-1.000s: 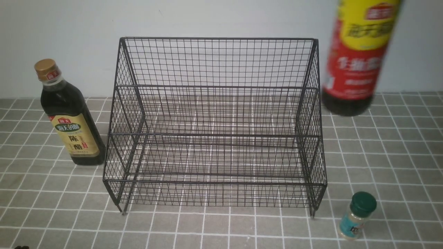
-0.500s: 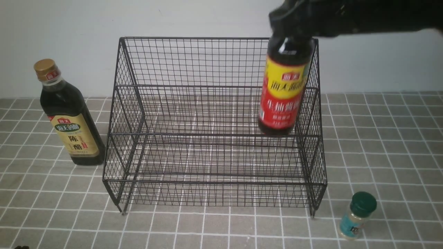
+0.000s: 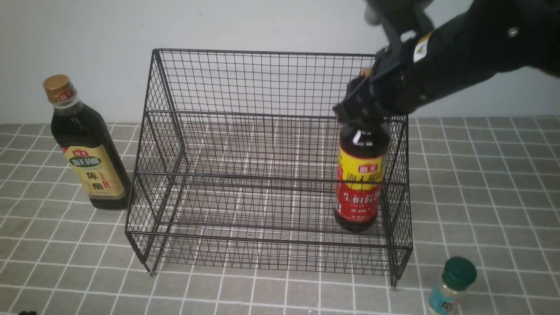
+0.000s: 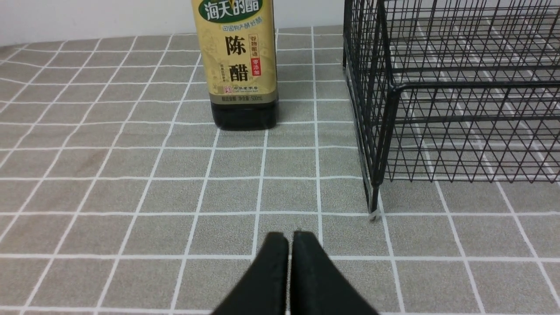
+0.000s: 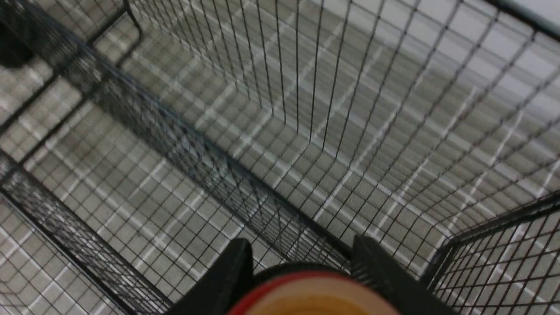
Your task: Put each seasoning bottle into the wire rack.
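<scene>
Bottle with yellow-red label [image 3: 361, 175] in wire rack [image 3: 262, 52], neck between right jaws

Soft, even light leaves only faint shadows on the counter [image 3: 481, 175]. A small white glare marks the red-necked bottle [image 3: 361, 175]. The right wrist view is smeared, wire rack [image 5: 280, 131] mesh and bottle cap unfocused; the left is sharp.

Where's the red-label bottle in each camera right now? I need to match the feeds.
Front: red-label bottle upright inside the right end of the rack, right pincer on its neck.
Left wrist: not in it.
Right wrist: only its cap, at the bottom edge.
Shared landmark: the rack's mesh shows in all three.
</scene>
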Controlling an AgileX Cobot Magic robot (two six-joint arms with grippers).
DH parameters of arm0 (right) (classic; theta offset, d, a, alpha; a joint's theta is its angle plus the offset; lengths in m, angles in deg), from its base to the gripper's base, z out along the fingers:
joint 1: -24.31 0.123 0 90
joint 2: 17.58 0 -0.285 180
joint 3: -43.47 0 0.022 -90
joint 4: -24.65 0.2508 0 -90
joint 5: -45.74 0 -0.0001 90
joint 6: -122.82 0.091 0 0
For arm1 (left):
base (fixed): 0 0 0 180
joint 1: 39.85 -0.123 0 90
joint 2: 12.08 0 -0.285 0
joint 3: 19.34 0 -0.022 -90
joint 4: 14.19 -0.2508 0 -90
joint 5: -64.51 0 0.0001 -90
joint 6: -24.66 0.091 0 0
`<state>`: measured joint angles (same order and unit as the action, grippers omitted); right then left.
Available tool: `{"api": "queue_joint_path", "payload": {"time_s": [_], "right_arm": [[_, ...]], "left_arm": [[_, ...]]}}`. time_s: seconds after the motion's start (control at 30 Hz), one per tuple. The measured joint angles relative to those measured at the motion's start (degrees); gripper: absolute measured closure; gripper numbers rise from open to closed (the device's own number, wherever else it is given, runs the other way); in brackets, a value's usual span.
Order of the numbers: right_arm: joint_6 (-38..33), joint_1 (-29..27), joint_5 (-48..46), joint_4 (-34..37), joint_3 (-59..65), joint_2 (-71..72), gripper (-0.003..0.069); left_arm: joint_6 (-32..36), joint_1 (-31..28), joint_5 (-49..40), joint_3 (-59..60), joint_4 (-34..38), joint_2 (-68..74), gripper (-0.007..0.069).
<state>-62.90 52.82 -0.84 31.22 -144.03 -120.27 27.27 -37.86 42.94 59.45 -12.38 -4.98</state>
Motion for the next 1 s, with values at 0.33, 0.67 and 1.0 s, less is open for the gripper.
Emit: {"api": "queue_joint_path", "payload": {"time_s": [0.33, 0.67, 1.0], "right_arm": [[0.3, 0.1, -0.4, 1.2, -0.5, -1.1, 0.0298], [0.3, 0.1, -3.1, 0.7, -0.2, 7.1, 0.0197], [0.4, 0.1, -6.6, -0.2, -0.2, 24.9, 0.0195]], "left_arm": [[0.0, 0.0, 0.0, 0.0, 0.0, 0.0, 0.0631], [-5.1, 0.0, 6.8, 0.1, 1.7, 0.0, 0.0631], [-10.6, 0.0, 31.7, 0.1, 9.2, 0.0, 0.0631]]}}
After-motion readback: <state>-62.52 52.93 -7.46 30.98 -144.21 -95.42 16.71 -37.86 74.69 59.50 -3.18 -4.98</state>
